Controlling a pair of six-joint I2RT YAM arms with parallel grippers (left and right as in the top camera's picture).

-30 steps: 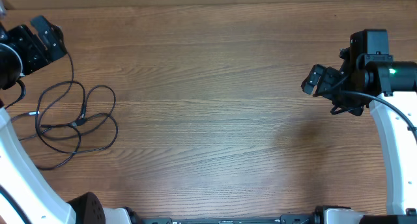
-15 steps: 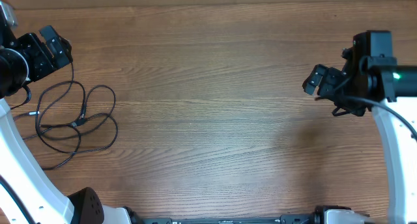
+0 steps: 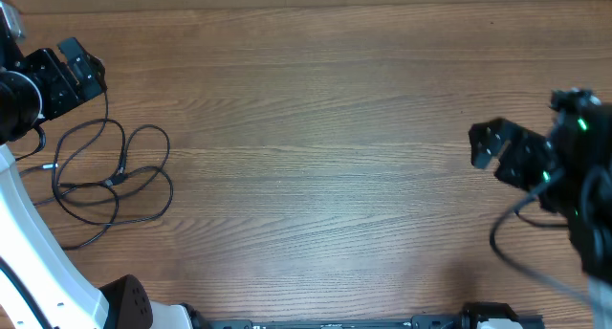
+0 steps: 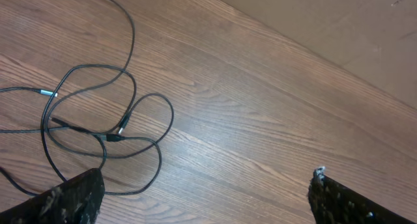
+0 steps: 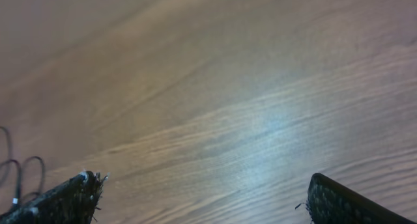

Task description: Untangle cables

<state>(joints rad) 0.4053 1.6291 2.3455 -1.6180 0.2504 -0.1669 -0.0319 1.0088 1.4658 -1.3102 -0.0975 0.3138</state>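
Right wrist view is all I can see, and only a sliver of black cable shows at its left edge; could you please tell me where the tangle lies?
Observer: The thin black cables lie in one loose looped tangle near the left edge of the wooden table, on the base side of the left claw.
Operator: Thank you; is that claw holding any strand?
Observer: No; the left wrist view shows its fingers wide apart with nothing between them.
Operator: Are any plug ends exposed?
Observer: Yes, a silver-tipped plug sticks out at the tangle's left side.
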